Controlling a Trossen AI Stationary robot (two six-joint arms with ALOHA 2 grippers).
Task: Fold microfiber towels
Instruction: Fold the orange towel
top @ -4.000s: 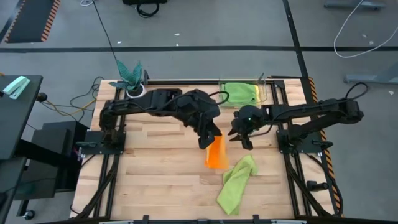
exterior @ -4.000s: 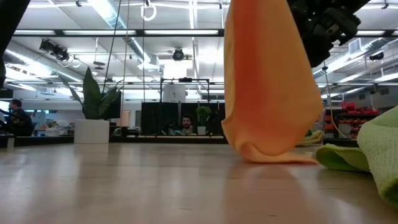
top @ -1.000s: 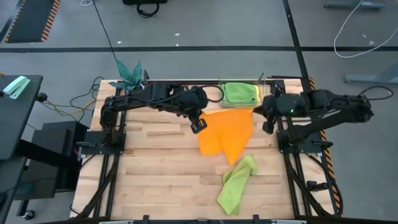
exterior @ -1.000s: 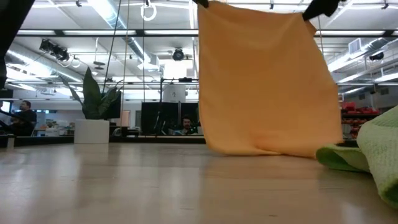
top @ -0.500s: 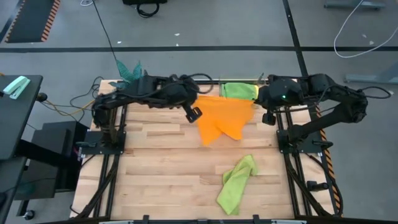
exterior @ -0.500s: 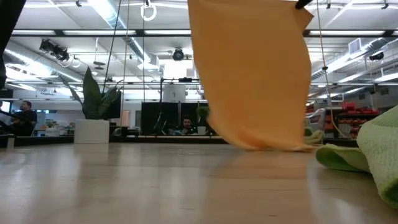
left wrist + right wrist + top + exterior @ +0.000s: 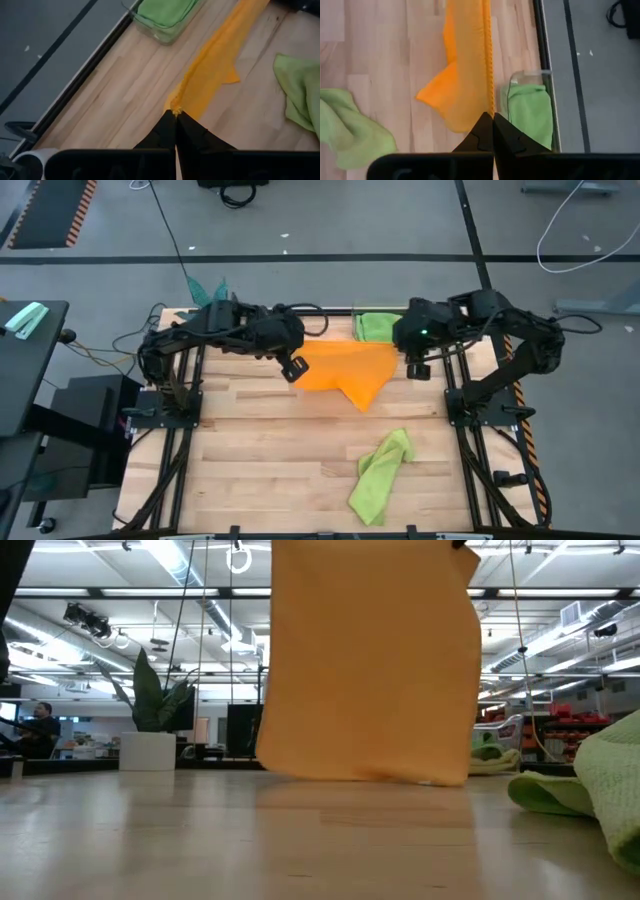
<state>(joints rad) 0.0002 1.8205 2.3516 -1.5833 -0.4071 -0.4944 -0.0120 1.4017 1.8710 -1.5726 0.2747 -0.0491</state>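
An orange towel (image 7: 350, 370) hangs spread between my two grippers over the far middle of the table. In the low view it shows as a broad sheet (image 7: 370, 660). My left gripper (image 7: 293, 368) is shut on its left top corner, and my right gripper (image 7: 415, 368) is shut on its right top corner. The towel's lower edge (image 7: 360, 778) touches the wood. A lime green towel (image 7: 380, 475) lies crumpled on the near right of the table. Another green towel (image 7: 385, 327) lies folded in a clear bin at the far edge. My left gripper pinches a top corner of the orange towel (image 7: 175, 111) between its two fingertips, slanting down from the table's left. The towel hangs below and runs away toward the other arm. My right gripper pinches the opposite top corner (image 7: 490, 111) between its fingertips, slanting down from the right. The top edge (image 7: 489, 60) runs straight and taut between the two holds.
The clear bin (image 7: 420, 320) with the folded green towel stands at the far edge, just behind the hanging cloth. A teal plant in a white pot (image 7: 207, 295) stands at the far left corner. Bare wood (image 7: 260, 450) lies in the near left half.
The right gripper has risen and both grippers have drawn back toward the table's far edge, carrying the orange towel. Its lower part has moved off the middle of the table and been pulled farther back. The sheet stays spread between the two holds.
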